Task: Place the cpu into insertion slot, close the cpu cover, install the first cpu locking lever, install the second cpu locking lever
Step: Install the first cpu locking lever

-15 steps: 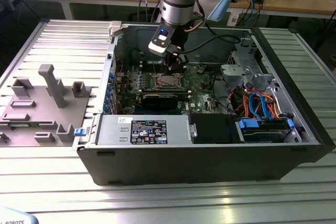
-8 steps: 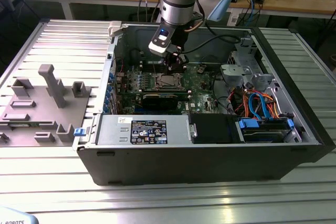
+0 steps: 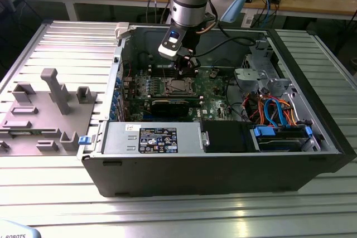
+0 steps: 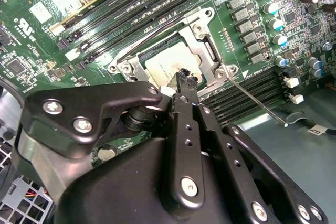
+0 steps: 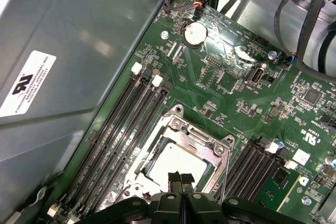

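- Two steps look done: chip (image 5: 176,162) seated in socket (image 3: 177,86), mid-frame in the exterior view, cover (image 5: 197,136) down.
- Gripper (image 5: 180,178), fingers pressed together and empty, poised over chip's edge.
- One lever (image 4: 258,102) appears unlatched.

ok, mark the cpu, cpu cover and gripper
cpu (image 5: 173,159): first wrist view, its silver top.
cpu cover (image 5: 193,139): first wrist view, frame bar beside the window.
gripper (image 5: 180,177): first wrist view, between its fingertips.
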